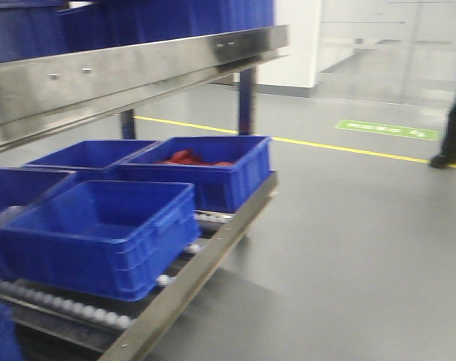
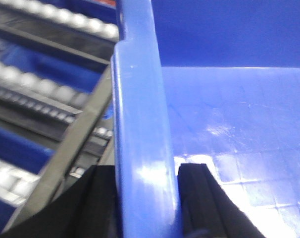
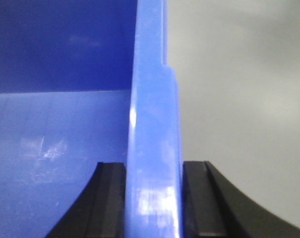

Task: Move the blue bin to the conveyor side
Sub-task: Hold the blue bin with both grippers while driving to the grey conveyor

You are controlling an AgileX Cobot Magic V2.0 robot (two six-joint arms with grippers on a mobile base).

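Note:
The blue bin shows close up in both wrist views. Its thick glossy rim (image 2: pixel 142 148) runs up between the black fingers (image 2: pixel 197 193) of my left gripper (image 2: pixel 147 171), which is shut on it. The empty bin floor (image 2: pixel 239 124) lies to the right of that rim. My right gripper (image 3: pixel 154 168) is shut on the opposite rim (image 3: pixel 154 124), with one finger (image 3: pixel 110 198) inside the bin and the other over grey floor. Neither gripper appears in the front view, and I cannot tell which bin there is the held one. The conveyor is in view in the front and left wrist views.
A stainless-steel rack (image 1: pixel 213 248) with small white rollers (image 1: pixel 62 307) holds several blue bins, one (image 1: pixel 100 233) at the front and one with red items (image 1: pixel 189 158) behind. Grey floor with a yellow line (image 1: pixel 326 145) spreads right. A person's leg (image 1: pixel 455 113) stands far right.

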